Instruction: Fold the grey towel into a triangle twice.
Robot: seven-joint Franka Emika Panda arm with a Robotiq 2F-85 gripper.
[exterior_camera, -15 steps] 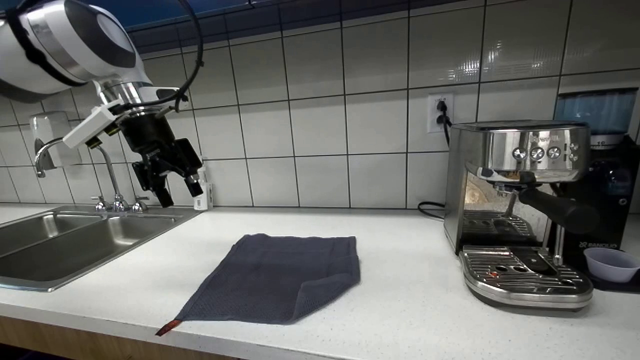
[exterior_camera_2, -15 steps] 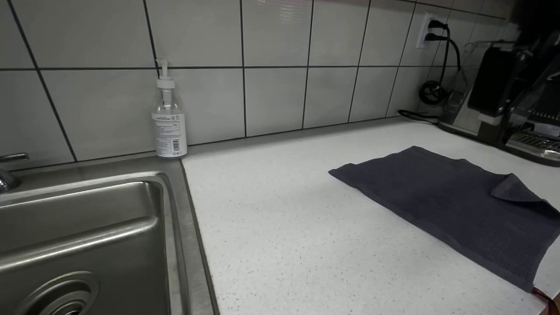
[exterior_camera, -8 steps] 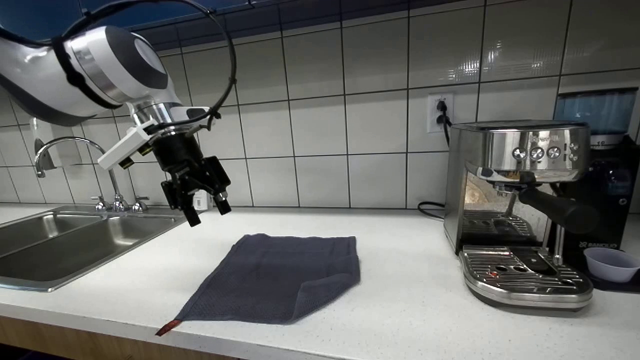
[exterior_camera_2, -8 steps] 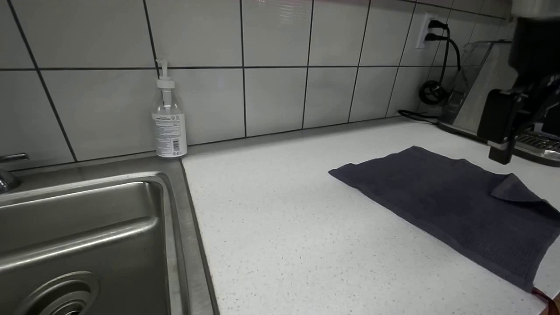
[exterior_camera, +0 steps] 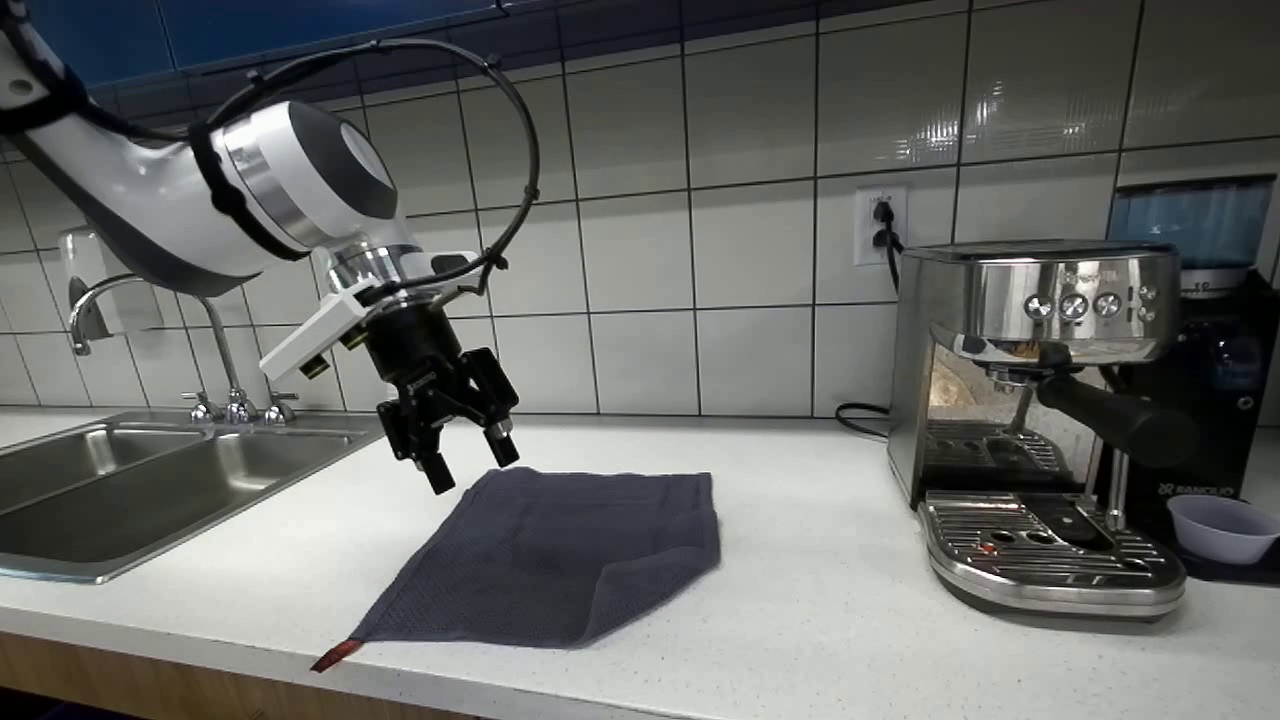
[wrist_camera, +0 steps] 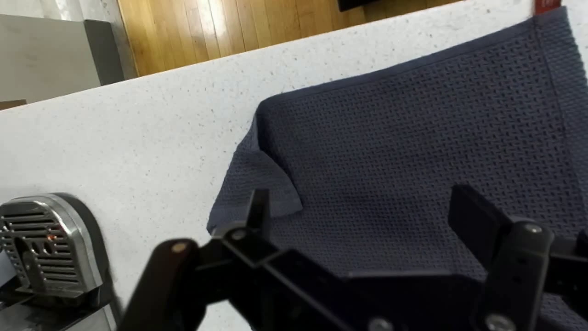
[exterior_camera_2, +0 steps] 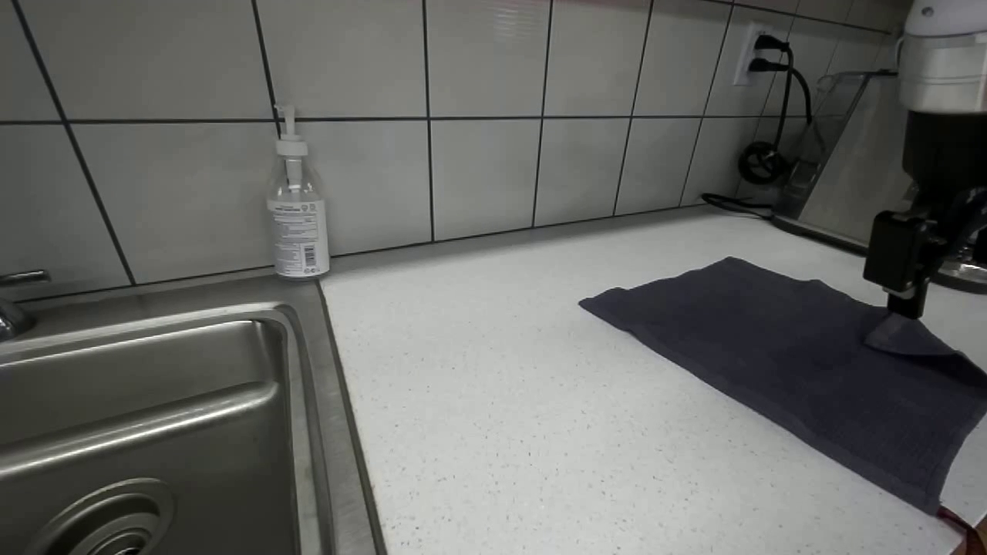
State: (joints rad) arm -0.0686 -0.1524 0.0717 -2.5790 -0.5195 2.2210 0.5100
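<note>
Got claw [exterior_camera: 472, 466] wide above flat grey towel [exterior_camera: 530, 560]

Looking at white speckled worktop [exterior_camera: 820, 640], tiled wall [exterior_camera: 640, 250] behind, blue panels [exterior_camera: 250, 30] up top. Getting wooden floor [wrist_camera: 220, 32] past front edge in wrist view.

Got steel sink [exterior_camera_2: 339, 432] and tap [exterior_camera: 222, 345] toward one end, with pump bottle [exterior_camera_2: 299, 223] upright at sink's corner, near wall. Toward the other end, got coffee machine [exterior_camera: 1000, 320], black machine [exterior_camera: 1230, 380] partly hidden behind it, and pale bowl [exterior_camera: 1222, 545] just beside. Seeing socket [exterior_camera: 868, 248] on wall with black plugs in. In an exterior view, losing part of coffee machine behind claw. Finding grey towel spread on worktop between sink and coffee machine, with one corner turned over on itself and red-brown tag [exterior_camera: 337, 655] at another, near front edge.

Reading claw as spread wide: in wrist view, showing fingers [wrist_camera: 475, 218] well apart with only towel in the gap. Hanging above towel, apart from it, pointing down at a tilt. In an exterior view, blocking a bit of turned-over corner.
</note>
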